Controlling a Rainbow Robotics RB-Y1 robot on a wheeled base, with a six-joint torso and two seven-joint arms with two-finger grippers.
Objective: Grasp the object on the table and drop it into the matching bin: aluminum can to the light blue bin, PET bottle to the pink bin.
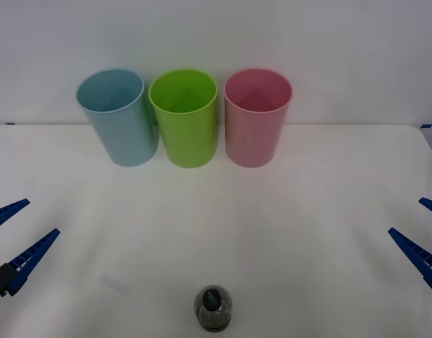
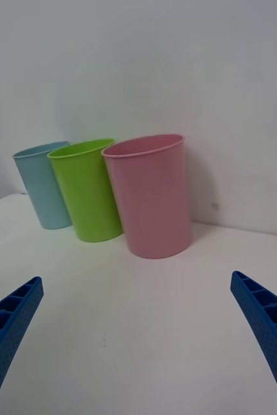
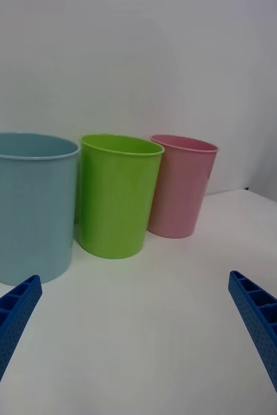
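Observation:
The PET bottle (image 1: 213, 308), small, dark grey and translucent with a dark round cap, stands upright at the front middle of the white table (image 1: 286, 232). The light blue bin (image 1: 119, 117) stands at the back left and the pink bin (image 1: 257, 117) at the back right of the row. My left gripper (image 1: 15, 236) hangs open at the left edge, far from the bottle. My right gripper (image 1: 421, 236) is open at the right edge, equally far off. Both bins show again in the wrist views: pink bin (image 2: 150, 194), light blue bin (image 3: 26, 204).
A lime green bin (image 1: 184, 116) stands between the other two, close to each. A plain white wall rises just behind the row. Broad bare tabletop lies between the bins and the bottle.

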